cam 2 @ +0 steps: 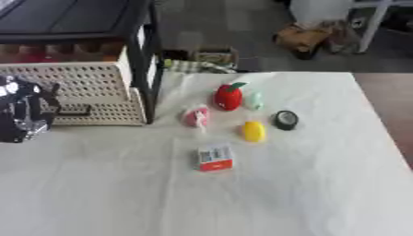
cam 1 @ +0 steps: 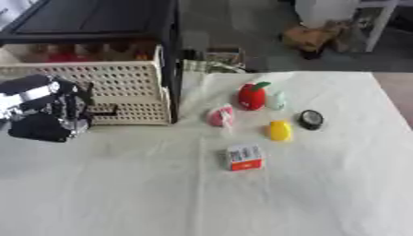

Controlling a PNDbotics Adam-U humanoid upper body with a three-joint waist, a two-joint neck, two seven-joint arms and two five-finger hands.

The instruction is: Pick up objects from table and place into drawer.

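Beige drawer (cam 1: 121,92) pulled open; left robot hand (cam 1: 44,115) at its front, grip unreadable. Objects lay right of drawer on tabletop (cam 1: 121,193): pink item (cam 1: 220,115) nearest, box (cam 1: 244,157) nearer camera.

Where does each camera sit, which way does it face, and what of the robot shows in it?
Left eye view: in the head, looking down at the table; drawer at far left, red fruit toy, yellow toy and small box mid-table. The left hand shows before the drawer.
Right eye view: beside it in the head, facing the same way; only part of the left hand shows, at the left edge.
Shared: same table, drawer and toys, all sitting further left in the right eye view. The right hand shows in neither.
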